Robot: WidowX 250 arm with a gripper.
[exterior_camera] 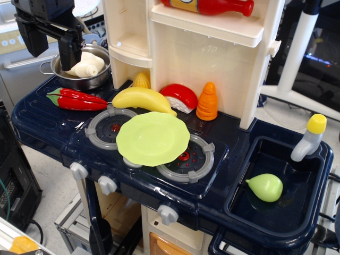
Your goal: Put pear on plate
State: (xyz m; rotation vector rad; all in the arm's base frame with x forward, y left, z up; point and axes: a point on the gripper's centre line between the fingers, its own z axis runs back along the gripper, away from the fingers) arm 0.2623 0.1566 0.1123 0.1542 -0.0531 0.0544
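The gripper (49, 47) hangs at the top-left corner of the toy kitchen, its two dark fingers spread apart with nothing between them, just in front of a steel pot (85, 71) that holds a cream-coloured toy. From there a red chilli pepper (77, 99) lies on the dark blue counter, then a yellow banana (142, 99), a corn cob behind it, a red-and-white wedge and an orange cone against the cream back panel. The plate (153, 138) sits across the two grey burners, bridging them and lying empty, so it is free to receive the fruit. The pear (265, 187) rests on the floor of the sink basin (249, 212) at the far right, well apart from both plate and gripper, pointed end toward the left. My guess is the basin's walls call for a reach from above. A red bottle (215, 6) lies on the top shelf; its label is cut off and unreadable.
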